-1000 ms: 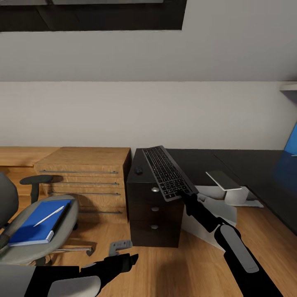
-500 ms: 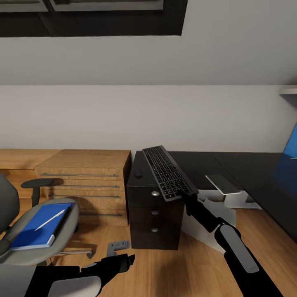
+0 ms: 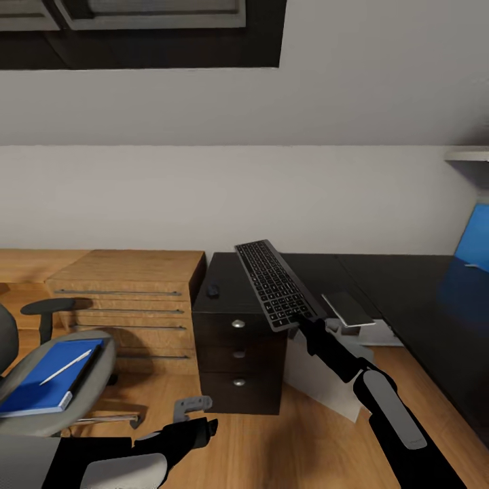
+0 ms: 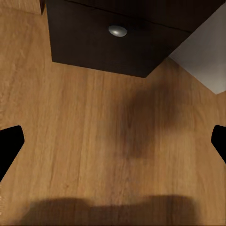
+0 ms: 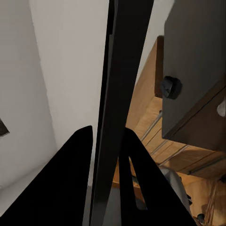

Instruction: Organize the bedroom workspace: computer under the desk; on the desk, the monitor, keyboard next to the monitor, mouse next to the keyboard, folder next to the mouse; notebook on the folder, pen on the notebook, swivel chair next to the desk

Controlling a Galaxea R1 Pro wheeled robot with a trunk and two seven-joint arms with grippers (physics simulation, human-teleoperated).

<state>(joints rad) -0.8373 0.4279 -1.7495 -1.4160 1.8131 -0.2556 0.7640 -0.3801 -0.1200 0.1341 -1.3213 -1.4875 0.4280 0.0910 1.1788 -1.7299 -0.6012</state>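
Keyboard placement is the step in hand, by my reading: the right tool (image 3: 302, 321) pinches the near end of the flat full-size keyboard (image 3: 277, 283) with dark grey keys in a thin silver-grey frame, carrying it tilted in the air over the corner of the long black glossy worktop (image 3: 380, 278). From the right wrist view the keyboard (image 5: 117, 94) shows edge-on, a thin dark slab clamped between the two black fingers (image 5: 70, 179). The next move, I judge, calls for swinging it further over the worktop, levelling it and lowering it flat before the pinch is let go; the monitor it should sit beside shows its bright blue screen at the right edge of the head view.

The left tool (image 3: 197, 429) hangs low over the wood plank floor (image 4: 94, 141), its fingers spread wide and holding nothing.

The small dark rounded mouse (image 3: 213, 291) already sits on the worktop above the black drawer unit with round silver knobs (image 3: 238, 353). To the left, the grey upholstered swivel chair (image 3: 88, 380) carries the flat bright blue folder (image 3: 41, 380), with the slim white pen (image 3: 66, 367) lying slantwise on it and a thin dark notebook edge (image 3: 87, 367) beside. A light wooden drawer chest (image 3: 125, 299) stands just beside the worktop.
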